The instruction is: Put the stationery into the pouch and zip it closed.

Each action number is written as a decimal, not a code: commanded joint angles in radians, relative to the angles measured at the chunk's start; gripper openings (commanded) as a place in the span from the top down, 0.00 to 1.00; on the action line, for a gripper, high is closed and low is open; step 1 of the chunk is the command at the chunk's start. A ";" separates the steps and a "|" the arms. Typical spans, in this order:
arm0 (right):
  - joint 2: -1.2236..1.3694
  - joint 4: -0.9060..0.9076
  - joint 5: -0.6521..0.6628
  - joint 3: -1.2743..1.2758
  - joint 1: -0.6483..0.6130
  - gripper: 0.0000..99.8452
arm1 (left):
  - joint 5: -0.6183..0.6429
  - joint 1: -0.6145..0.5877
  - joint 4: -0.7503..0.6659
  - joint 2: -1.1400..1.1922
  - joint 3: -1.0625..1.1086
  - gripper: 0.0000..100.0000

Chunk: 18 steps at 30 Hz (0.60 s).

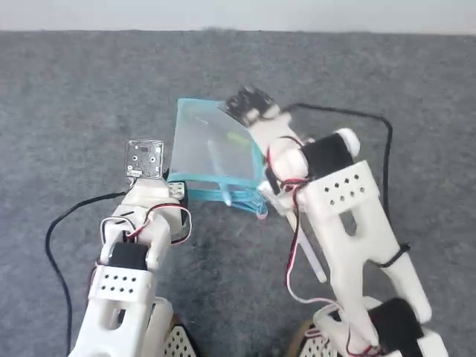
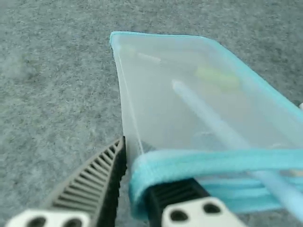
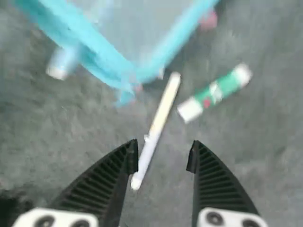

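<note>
print on the green-and-white tube (image 3: pixel 215 92) near the pouch (image 1: pixel 212 149) too blurred to read. grey fuzzy counter (image 1: pixel 74 97) beneath. at the pouch's left corner, left tool (image 2: pixel 130 151) clamped on the teal zip edge; inside, pale blue pen (image 2: pixel 213 123). off its right corner, right tool (image 3: pixel 161 151) spread apart above a white pen (image 3: pixel 158 120).

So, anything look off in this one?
Yes. A blue pen pokes out past the mouth of the pouch, which would likely block the zip. A white pen and a green-and-white marker lie loose on the mat outside it, the white pen under the open right gripper.
</note>
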 commanded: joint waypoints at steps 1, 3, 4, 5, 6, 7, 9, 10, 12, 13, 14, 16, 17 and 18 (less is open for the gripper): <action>-0.050 -0.220 0.021 0.339 0.114 0.83 | -0.003 -0.097 -0.021 -0.017 -0.047 0.99; -0.050 -0.295 0.021 0.448 0.133 0.83 | -0.002 -0.132 -0.025 -0.017 -0.053 0.99; -0.050 -0.325 0.021 0.494 0.133 0.83 | -0.002 -0.144 -0.025 -0.017 -0.053 0.99; -0.050 -0.348 0.021 0.535 0.131 0.83 | -0.003 -0.150 -0.025 -0.017 -0.053 0.99; -0.051 -0.366 0.021 0.568 0.124 0.83 | -0.005 -0.150 -0.025 -0.017 -0.053 0.99; -0.051 -0.383 0.021 0.597 0.114 0.83 | -0.005 -0.150 -0.025 -0.017 -0.053 0.99; -0.051 -0.406 0.021 0.644 0.099 0.83 | -0.005 -0.150 -0.025 -0.017 -0.053 0.99; -0.051 -0.420 0.021 0.666 0.091 0.83 | -0.005 -0.150 -0.025 -0.017 -0.053 0.99; -0.051 -0.449 0.021 0.704 0.081 0.83 | -0.005 -0.150 -0.025 -0.017 -0.053 0.99; -0.051 -0.461 0.021 0.721 0.081 0.83 | -0.005 -0.150 -0.025 -0.017 -0.053 0.99; -0.050 -0.472 0.021 0.736 0.082 0.83 | -0.005 -0.150 -0.025 -0.017 -0.053 0.99; -0.050 -0.492 0.021 0.770 0.085 0.83 | -0.006 -0.150 -0.025 -0.017 -0.053 0.99; -0.050 -0.501 0.021 0.786 0.087 0.83 | -0.006 -0.150 -0.025 -0.017 -0.053 0.99; -0.050 -0.506 0.023 0.795 0.088 0.83 | -0.006 -0.150 -0.025 -0.017 -0.053 0.99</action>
